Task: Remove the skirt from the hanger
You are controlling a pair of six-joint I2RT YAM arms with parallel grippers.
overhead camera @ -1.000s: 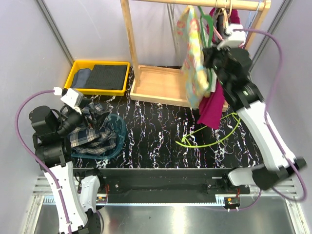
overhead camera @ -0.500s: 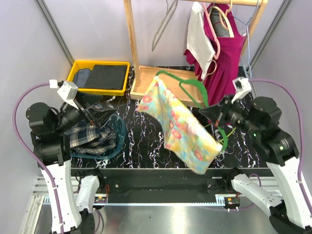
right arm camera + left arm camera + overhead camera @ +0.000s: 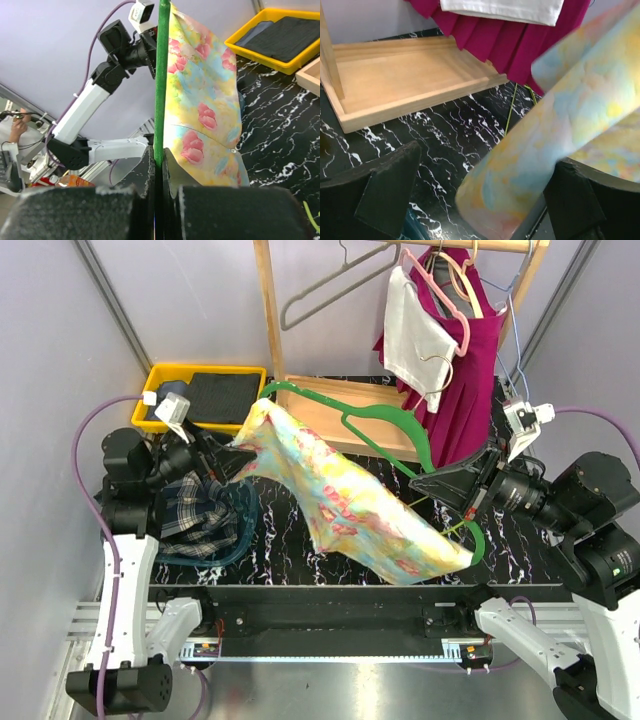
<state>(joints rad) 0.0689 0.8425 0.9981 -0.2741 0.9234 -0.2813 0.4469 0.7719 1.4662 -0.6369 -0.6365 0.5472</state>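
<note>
The right claw (image 3: pixel 159 165) clamps the green plastic hanger (image 3: pixel 161 75), which carries the yellow floral fabric skirt (image 3: pixel 350 500) above the black marbled table (image 3: pixel 280 535), while the left claw (image 3: pixel 480 195) stands wide around the skirt's edge.

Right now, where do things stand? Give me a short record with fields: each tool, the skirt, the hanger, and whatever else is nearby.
right tool: shut on the green hanger, held above the table
left tool: open, the skirt's edge between its fingers, not clamped
floral skirt: on the hanger, spread between the two arms
task status: skirt not yet removed
left side: teal basket holding plaid cloth; yellow tray with dark folded clothes
wooden rack: magenta dress hanging
</note>
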